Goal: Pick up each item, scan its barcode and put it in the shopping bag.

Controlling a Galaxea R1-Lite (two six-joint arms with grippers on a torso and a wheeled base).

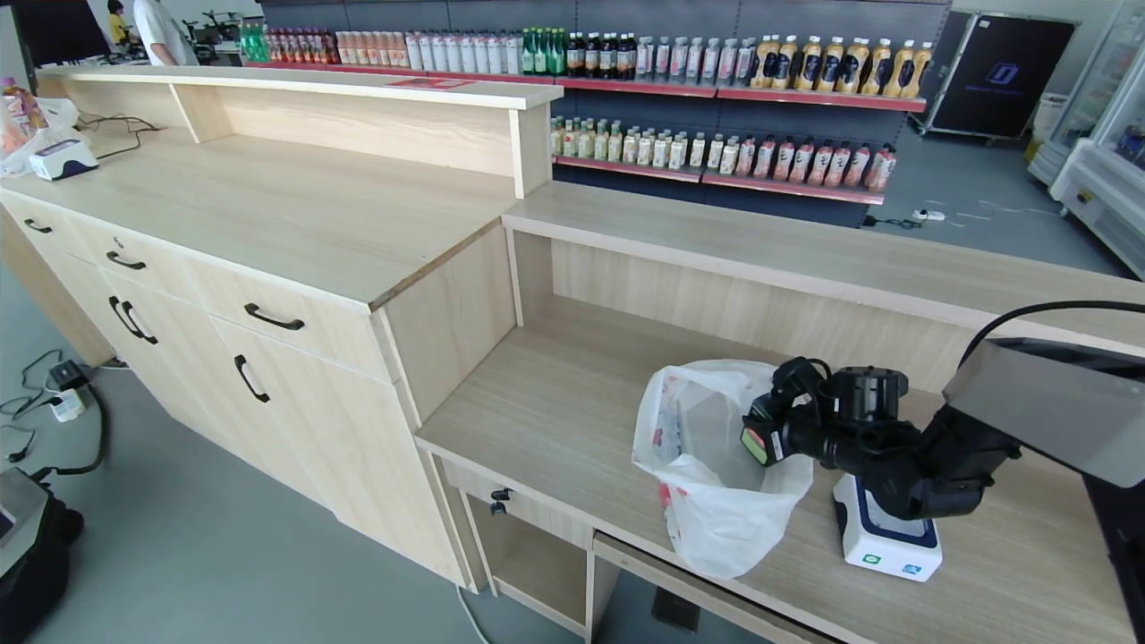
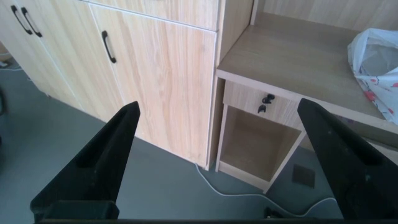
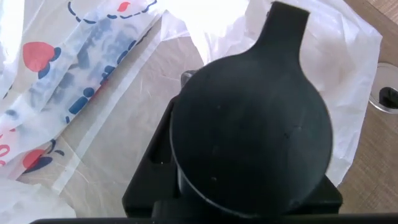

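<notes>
Right gripper (image 1: 759, 444) low, at open shopping bag (image 1: 707, 510) mouth

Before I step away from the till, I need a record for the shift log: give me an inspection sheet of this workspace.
Surface: wood desk, lower than the long counter beside it.
Job's things: white shopping bag open on the desk; white-and-blue scanner beside it.
Clutter: second scanner and a filled bag on the counter's far end.
Grippers: left gripper open, above the floor; right gripper at the bag's mouth.
Cables: black cable on the counter; cords on the floor.
Surroundings: shelves of bottled drinks.
</notes>
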